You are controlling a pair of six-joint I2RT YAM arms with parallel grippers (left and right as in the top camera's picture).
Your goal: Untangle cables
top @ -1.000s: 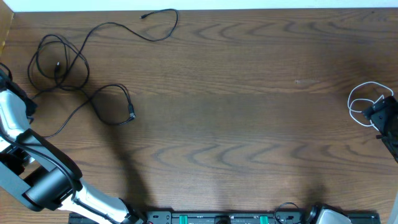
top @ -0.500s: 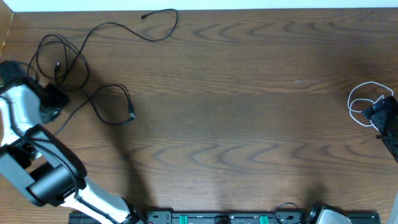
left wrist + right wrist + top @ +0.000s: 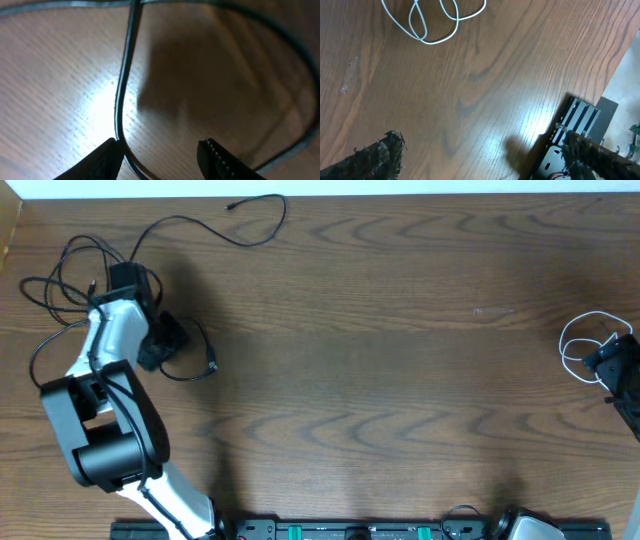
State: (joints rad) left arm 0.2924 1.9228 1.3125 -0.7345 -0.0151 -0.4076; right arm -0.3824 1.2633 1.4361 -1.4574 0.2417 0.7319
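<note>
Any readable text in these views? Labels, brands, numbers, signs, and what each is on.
No readable text in any view.
black cable: no print visible.
white cable: no markings.
left gripper: plain dark fingers, no lettering.
rail at the table's near edge: green and black parts, any labels too small to read.
table: bare wood grain, no stickers or signs.

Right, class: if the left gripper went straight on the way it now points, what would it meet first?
Probably the black cable passing between the left gripper's open jaws, then the table beneath; depth is hard to judge.
</note>
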